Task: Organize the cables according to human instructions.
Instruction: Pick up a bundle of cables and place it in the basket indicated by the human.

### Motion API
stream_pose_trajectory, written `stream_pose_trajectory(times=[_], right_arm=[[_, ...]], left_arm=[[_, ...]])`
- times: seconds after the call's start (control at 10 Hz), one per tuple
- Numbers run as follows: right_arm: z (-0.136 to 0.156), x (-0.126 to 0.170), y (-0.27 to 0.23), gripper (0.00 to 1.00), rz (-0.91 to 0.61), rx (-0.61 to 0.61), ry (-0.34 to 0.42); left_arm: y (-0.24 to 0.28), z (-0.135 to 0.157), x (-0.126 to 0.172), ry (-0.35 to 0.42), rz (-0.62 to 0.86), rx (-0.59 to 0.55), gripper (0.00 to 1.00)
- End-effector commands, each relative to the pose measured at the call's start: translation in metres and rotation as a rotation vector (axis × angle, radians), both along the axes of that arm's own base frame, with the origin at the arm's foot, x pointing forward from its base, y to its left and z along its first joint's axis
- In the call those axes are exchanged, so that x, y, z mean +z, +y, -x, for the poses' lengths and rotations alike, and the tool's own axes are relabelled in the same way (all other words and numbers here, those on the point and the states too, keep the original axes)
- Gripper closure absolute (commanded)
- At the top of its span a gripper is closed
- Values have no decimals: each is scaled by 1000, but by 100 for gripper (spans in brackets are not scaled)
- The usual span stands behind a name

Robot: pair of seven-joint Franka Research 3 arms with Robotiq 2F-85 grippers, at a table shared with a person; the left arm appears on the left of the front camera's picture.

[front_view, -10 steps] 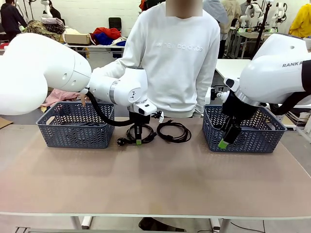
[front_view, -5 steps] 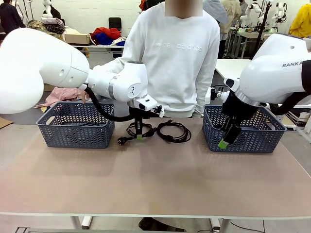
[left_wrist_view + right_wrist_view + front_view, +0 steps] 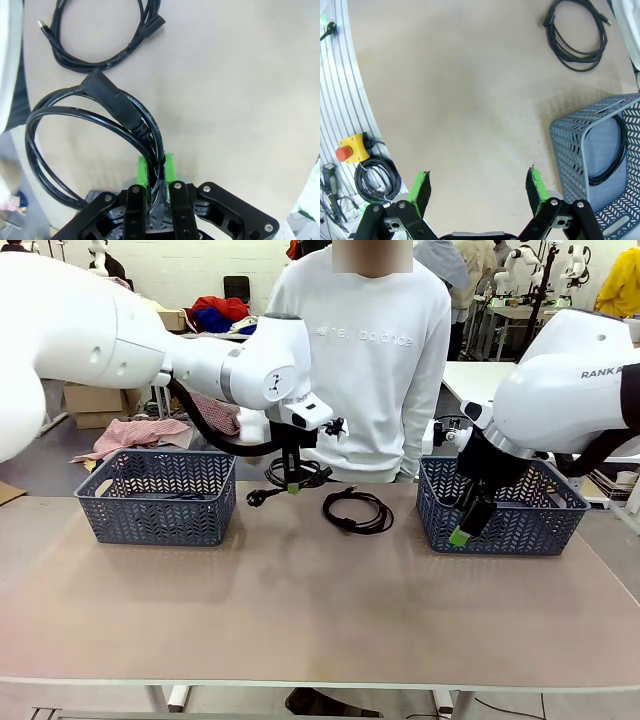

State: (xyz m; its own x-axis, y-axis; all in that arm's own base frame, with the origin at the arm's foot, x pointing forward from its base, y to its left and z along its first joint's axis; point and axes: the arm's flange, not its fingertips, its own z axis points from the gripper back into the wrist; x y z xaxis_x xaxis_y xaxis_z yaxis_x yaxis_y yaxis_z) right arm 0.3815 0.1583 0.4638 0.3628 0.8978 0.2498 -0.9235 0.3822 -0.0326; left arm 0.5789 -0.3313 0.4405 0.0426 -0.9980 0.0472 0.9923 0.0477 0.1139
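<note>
Front view: a coiled black power cord (image 3: 290, 474) is held clear of the table (image 3: 320, 610) by the left gripper (image 3: 291, 485), clamped shut on it just left of and above the lying cable (image 3: 357, 510). The right gripper (image 3: 460, 534), jaws apart and empty, is seen to that cable's right.

Left wrist view: strands of the power cord (image 3: 75, 115) are pinched between the green pads (image 3: 143, 172) of the left gripper (image 3: 155, 171), nearer the camera than the lying cable (image 3: 100, 40).

Right wrist view: the right gripper (image 3: 477, 175) is spread wide over bare tabletop, well apart from the lying cable (image 3: 577, 37). A grey basket (image 3: 570, 150), with another cable loop (image 3: 620, 150) inside, is seen near that cable.
</note>
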Motion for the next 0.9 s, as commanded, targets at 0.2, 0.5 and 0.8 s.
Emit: stream_pose_trajectory(times=[0.2, 0.5, 0.8], right_arm=[[0, 1, 2, 0, 5, -4, -5], [0, 1, 2, 0, 5, -4, -5], [0, 1, 2, 0, 5, -4, -5]], left_arm=[[11, 14, 49, -31, -22, -25, 100], [55, 12, 84, -53, 2, -83, 100], [116, 7, 107, -65, 35, -79, 100]])
